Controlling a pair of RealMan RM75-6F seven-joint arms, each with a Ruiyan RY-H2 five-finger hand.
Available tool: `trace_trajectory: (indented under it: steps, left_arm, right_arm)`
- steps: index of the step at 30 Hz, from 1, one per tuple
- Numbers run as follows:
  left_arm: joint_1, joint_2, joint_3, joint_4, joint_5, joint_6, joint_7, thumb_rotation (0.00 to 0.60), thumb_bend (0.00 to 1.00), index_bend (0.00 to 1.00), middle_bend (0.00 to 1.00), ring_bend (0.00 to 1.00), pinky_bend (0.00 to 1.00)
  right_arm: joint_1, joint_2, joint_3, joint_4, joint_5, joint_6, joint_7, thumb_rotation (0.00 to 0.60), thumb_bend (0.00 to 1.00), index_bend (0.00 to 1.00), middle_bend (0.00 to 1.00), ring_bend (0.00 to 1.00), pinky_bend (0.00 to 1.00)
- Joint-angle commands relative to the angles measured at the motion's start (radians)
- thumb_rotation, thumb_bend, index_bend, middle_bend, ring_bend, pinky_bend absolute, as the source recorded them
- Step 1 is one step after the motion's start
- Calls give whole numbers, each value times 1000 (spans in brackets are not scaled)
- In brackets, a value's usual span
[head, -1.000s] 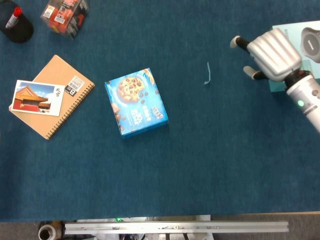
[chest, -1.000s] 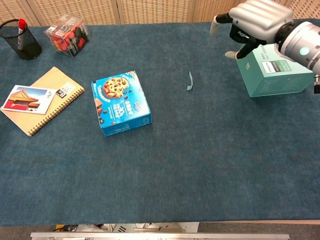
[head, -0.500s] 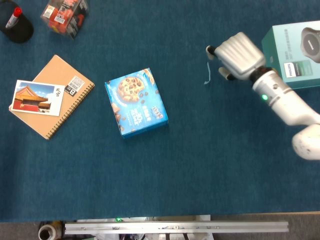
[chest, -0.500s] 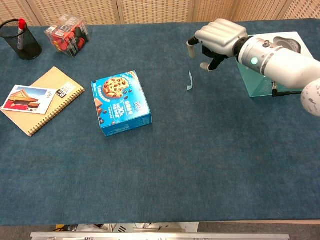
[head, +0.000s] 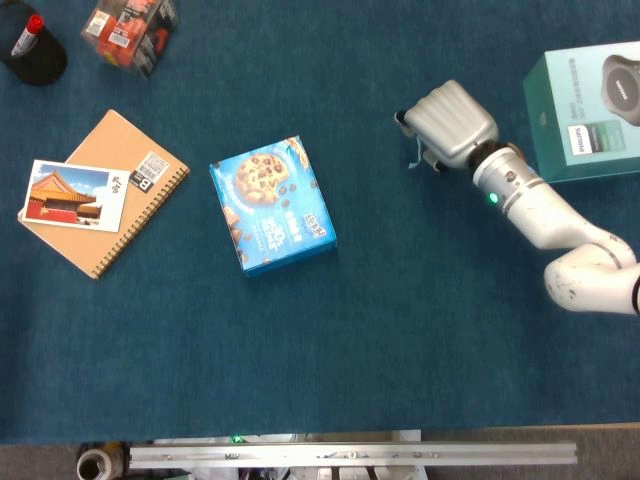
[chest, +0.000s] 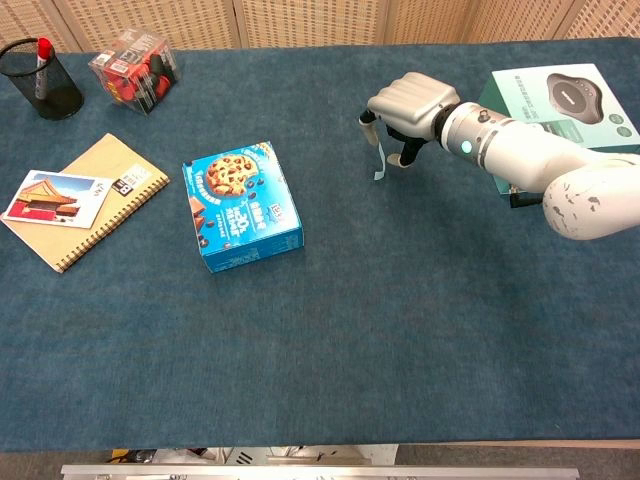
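— Silvery grey, the right robot hand (head: 447, 122) is what we see first: it hangs palm down just above a small pale blue strip (head: 411, 154) on the table (head: 400, 330), with its pale-tipped dark fingers (chest: 366, 122) pointing down around the strip's upper end.

— Does it hold the strip?

— We cannot tell. In the chest view the fingers stand apart on either side of it, but whether any of them touches it is hidden by the robot hand (chest: 410, 103) itself. The strip (chest: 378, 165) lies loose on the blue cloth, its lower end clear of the fingers.

— And what do we see around it?

— At about 3 o'clock from the strip stands a teal box (head: 590, 110) with a round grey device printed on its top, just behind the forearm. Well apart at 9 o'clock lies a blue cookie box (head: 272, 204), flat and turned a little. Further at 9 o'clock we see a brown spiral notebook (head: 110, 190) with a postcard (head: 68, 194) of a red building resting on its left corner. At 10 o'clock, by the far edge, stand a clear box of red and black items (head: 130, 30) and a black mesh cup (head: 32, 52) with a red-capped pen in it.

— The left robot hand?

— We see it in neither view.
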Motion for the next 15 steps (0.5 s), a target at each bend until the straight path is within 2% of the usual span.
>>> trace_trajectory:
  steps: [1, 15]
  left_arm:
    - [1, -1, 1, 3, 0, -1, -3, 600, 294, 145, 246, 244, 197]
    - [3, -3, -1, 4, -4, -6, -2, 600, 294, 145, 246, 244, 197]
  right_arm:
    - [6, -13, -11, 19, 0, -7, -5, 600, 254, 465, 954, 975, 1000]
    - [19, -49, -32, 93, -26, -16, 21, 600, 254, 465, 954, 975, 1000]
